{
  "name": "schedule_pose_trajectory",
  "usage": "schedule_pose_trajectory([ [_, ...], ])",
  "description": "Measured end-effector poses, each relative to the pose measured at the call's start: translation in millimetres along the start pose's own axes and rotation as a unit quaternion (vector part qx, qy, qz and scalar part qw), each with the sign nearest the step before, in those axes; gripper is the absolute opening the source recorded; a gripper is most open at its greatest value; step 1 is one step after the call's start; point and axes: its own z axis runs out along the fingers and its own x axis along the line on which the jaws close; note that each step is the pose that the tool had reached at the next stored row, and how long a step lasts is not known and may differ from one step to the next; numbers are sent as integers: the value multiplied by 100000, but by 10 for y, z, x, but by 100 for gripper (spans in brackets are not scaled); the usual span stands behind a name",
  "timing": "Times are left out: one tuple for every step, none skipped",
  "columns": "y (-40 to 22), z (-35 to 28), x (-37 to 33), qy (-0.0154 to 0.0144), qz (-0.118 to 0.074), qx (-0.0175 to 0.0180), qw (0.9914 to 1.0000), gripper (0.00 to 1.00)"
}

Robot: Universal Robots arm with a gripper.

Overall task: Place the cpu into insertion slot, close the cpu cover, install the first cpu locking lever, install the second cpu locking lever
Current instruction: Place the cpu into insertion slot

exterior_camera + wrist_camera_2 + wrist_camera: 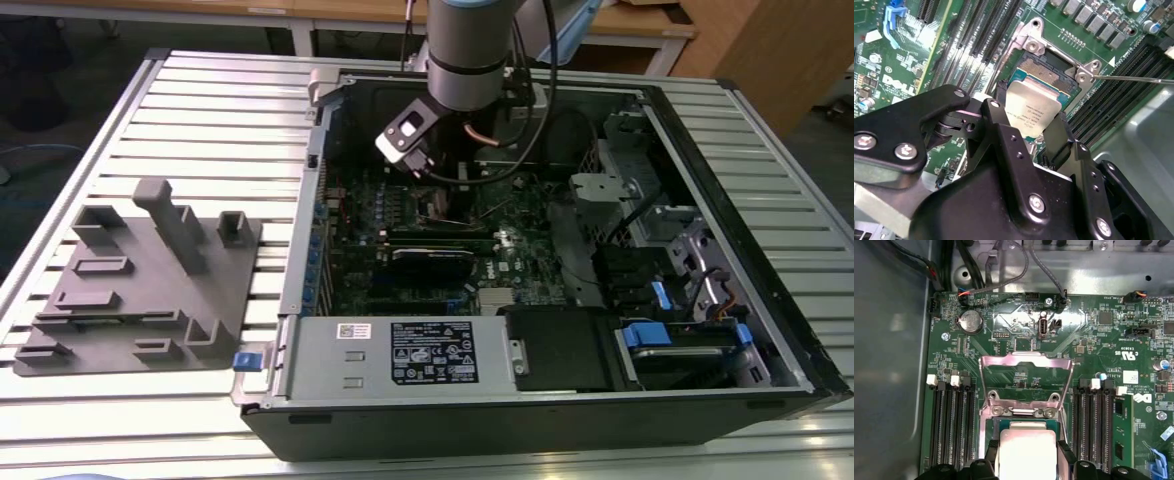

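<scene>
We found the pincer (pixel 1029 120) gripping the chip (pixel 1035 106) at the open socket (pixel 1046 67); the cover (pixel 1026 360) stood raised, no step yet complete.

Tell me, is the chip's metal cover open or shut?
Open. The cover stands flipped up off the slot, leaving it bare; the pincer holds the cpu.

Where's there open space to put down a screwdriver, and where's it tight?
Bare slatted table borders the grey fixture on its far and near sides, on the exterior view's left of the computer case. Inside the case it is crowded: the end effector holds the cpu at the insertion slot, cpu cover open.
</scene>
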Motion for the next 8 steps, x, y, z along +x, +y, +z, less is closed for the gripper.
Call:
schedule_pose_trajectory([
  [0,2,11,-6,63,-3,100000,54],
  [0,4,19,-14,111,-2,100000,54],
  [-1,6,23,-17,146,-3,100000,54],
  [-5,10,26,-12,184,-8,100000,54],
  [-10,14,26,-16,215,-6,100000,54],
  [-14,19,26,-24,247,-4,100000,54],
  [-21,24,26,-24,288,-9,100000,54],
  [-28,29,26,-30,334,-7,99999,54],
])
